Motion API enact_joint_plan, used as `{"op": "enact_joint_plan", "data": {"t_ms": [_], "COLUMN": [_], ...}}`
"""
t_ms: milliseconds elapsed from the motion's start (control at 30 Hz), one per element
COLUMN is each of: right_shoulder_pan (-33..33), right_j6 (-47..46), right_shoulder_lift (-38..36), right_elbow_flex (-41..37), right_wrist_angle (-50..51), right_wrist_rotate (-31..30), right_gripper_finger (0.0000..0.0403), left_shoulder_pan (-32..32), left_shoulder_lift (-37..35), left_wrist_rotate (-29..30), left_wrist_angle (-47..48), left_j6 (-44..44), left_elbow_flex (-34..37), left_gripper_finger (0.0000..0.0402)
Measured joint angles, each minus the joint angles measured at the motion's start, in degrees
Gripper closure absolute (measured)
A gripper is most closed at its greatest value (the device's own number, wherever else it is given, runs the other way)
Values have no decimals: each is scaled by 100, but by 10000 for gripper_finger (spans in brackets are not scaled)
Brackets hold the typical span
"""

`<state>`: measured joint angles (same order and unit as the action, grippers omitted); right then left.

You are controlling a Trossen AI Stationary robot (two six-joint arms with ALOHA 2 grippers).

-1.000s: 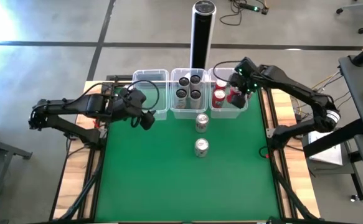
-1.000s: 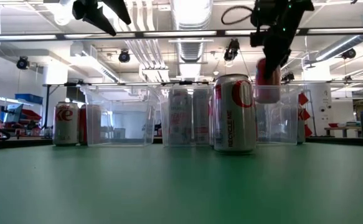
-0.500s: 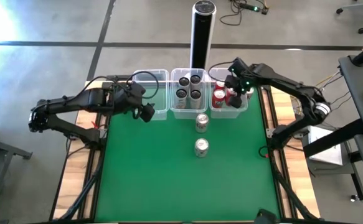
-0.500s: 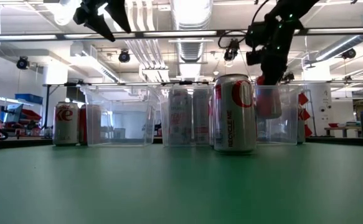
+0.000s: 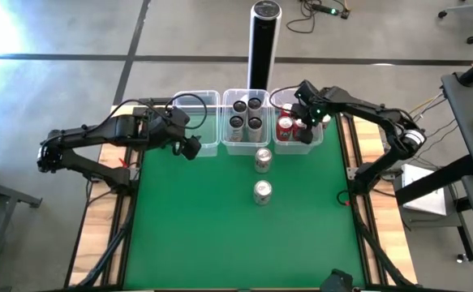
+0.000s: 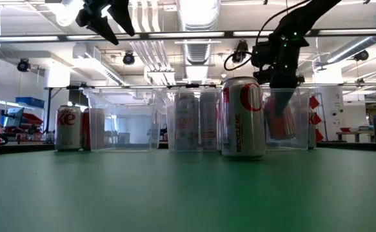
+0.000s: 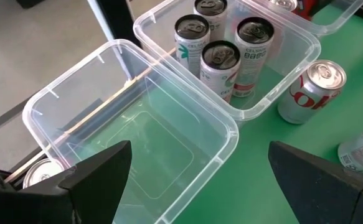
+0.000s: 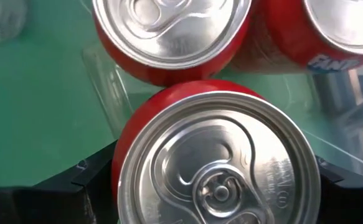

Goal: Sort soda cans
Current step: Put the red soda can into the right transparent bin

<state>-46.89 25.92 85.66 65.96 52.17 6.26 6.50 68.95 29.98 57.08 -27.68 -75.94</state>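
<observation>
A red soda can (image 8: 215,168) is clamped between the fingers of the right gripper (image 5: 307,123), which is lowered into the right-hand clear bin (image 5: 317,139) at the upper centre-right of the high view. In the right wrist view the held can fills the lower middle of the frame, with two more red cans (image 8: 169,31) just beside it on the bin floor. The step in hand is judged to be the placing of this red can among its like; whether it already stands on the bin floor cannot be told.

The middle bin (image 5: 224,146) holds four cans with black tops (image 7: 221,65), and the left-hand bin (image 7: 134,134) is seen with nothing in it. Two silver-white cans (image 5: 262,159) stand on the green mat (image 5: 195,235) in the centre of the high view, one just below the middle bin, the other (image 5: 261,191) further down. Another can (image 7: 41,174) shows outside the left-hand bin, at the lower left of the left wrist view.

The left gripper (image 5: 189,146) hangs beside the left-hand bin, fingers spread and carrying nothing.

The next move is judged to call for a release of the red can and a straight lift clear of the bin wall, so that the neighbouring cans are not toppled.
</observation>
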Motion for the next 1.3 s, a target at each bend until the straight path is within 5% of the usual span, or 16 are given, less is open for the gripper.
{"op": "enact_joint_plan", "data": {"t_ms": [867,1033,1300], "right_shoulder_pan": [-2,1,110], "right_j6": [-201,-228,-430], "right_shoulder_lift": [-74,-285,-898], "right_elbow_flex": [58,529,1435], "right_wrist_angle": [-33,239,337], "right_wrist_rotate": [100,98,105], "right_gripper_finger": [45,44,44], "left_shoulder_pan": [86,512,2044], "left_shoulder_lift": [-31,-37,233], "left_wrist_rotate": [-192,-305,-1047], "left_wrist_angle": [145,897,1343], "left_j6": [-158,-554,-578], "left_elbow_flex": [-34,-338,-343], "left_gripper_finger": [40,40,40]}}
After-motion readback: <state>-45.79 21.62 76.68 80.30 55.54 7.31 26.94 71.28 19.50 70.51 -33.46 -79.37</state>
